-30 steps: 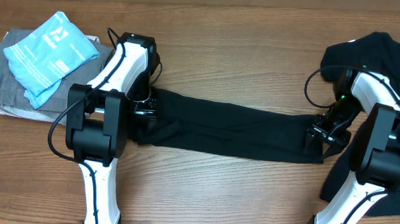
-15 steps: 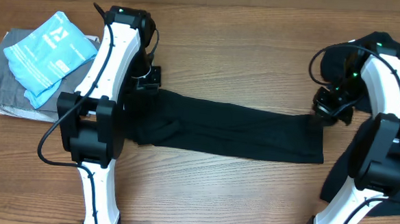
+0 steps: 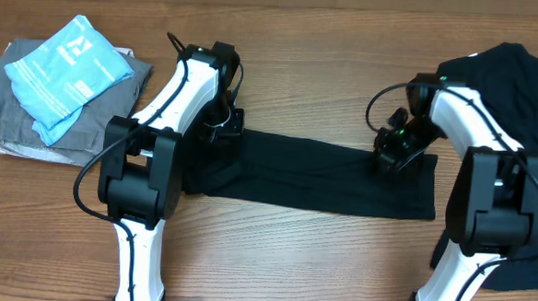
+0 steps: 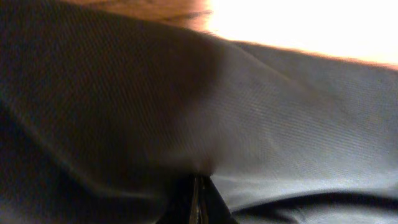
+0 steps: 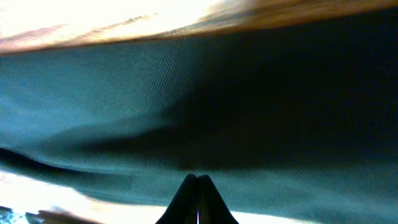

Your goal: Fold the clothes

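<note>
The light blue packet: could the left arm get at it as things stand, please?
Probably not yet: the left tool is shut on the black garment. The packet itself lies uncovered on the grey garment.

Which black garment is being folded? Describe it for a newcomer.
On the wooden table, look at the centre. A long black strip of fabric lies flat, the left gripper shut on it near its top edge and the right gripper shut just above it; the other black clothes sit heaped far right.

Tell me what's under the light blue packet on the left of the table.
The light blue packet lies on a grey folded garment, which shows past its left and lower edges in the overhead view. The garment's middle, beneath the packet, is covered.
</note>
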